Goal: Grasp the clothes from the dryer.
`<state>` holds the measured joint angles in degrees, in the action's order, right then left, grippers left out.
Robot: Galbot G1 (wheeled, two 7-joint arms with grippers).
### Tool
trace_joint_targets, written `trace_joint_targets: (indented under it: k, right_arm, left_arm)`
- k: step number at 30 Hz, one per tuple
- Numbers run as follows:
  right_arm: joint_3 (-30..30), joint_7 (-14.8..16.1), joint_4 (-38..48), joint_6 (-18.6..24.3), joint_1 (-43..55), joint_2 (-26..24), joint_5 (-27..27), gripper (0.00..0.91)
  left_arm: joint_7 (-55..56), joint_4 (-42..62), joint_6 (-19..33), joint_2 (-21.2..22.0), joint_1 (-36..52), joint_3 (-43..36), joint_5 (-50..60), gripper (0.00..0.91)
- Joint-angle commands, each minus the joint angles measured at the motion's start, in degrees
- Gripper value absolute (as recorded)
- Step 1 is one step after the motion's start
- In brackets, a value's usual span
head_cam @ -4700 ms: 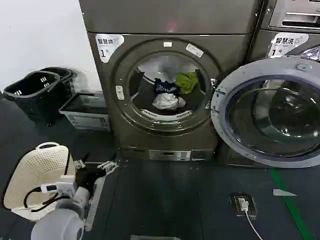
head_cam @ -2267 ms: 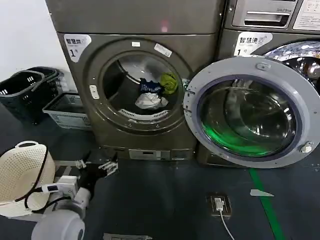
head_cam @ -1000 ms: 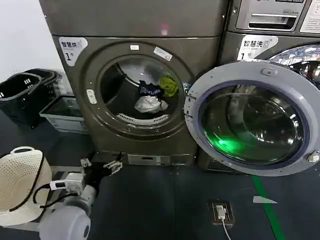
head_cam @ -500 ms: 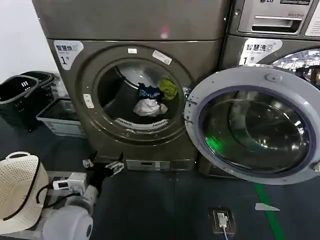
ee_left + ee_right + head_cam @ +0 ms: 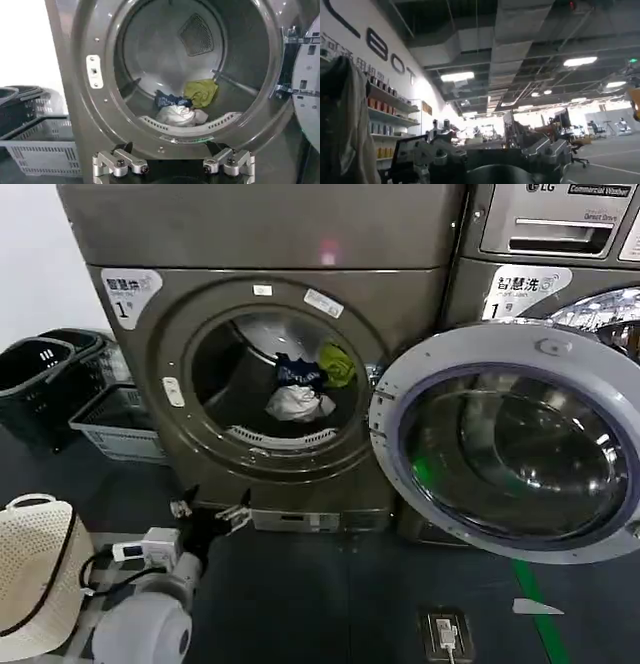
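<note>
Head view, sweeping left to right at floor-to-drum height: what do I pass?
Dark plastic baskets → grey slotted crate → left gripper, open, low before the bronze-grey dryer → white-grey, navy and yellow-green clothes in the drum → round silver-rimmed glass door, swung open.

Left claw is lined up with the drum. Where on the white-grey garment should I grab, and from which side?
Take the white-grey garment at its bunched crown, coming straight in through the open porthole of the dryer. It lies nearest the opening, in front of the navy piece and the yellow-green one. The left claw is open, facing it.
</note>
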<state>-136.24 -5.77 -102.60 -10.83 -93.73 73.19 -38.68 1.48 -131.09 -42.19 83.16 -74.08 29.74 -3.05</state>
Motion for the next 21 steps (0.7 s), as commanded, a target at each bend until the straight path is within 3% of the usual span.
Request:
trace_joint_targets:
  k: [1,21]
  right_arm:
    - [-0.1,0.0,0.1,0.0,0.0,0.0,0.0,0.907]
    - [0.3,0.0,0.0,0.0,0.2,0.5,0.0,0.907]
  left_arm:
    - [-0.1,0.3,-2.8,-0.2,0.4,0.2,0.1,0.907]
    - [0.4,1.2,-2.8,-0.5,0.5,-0.1,2.9,0.907]
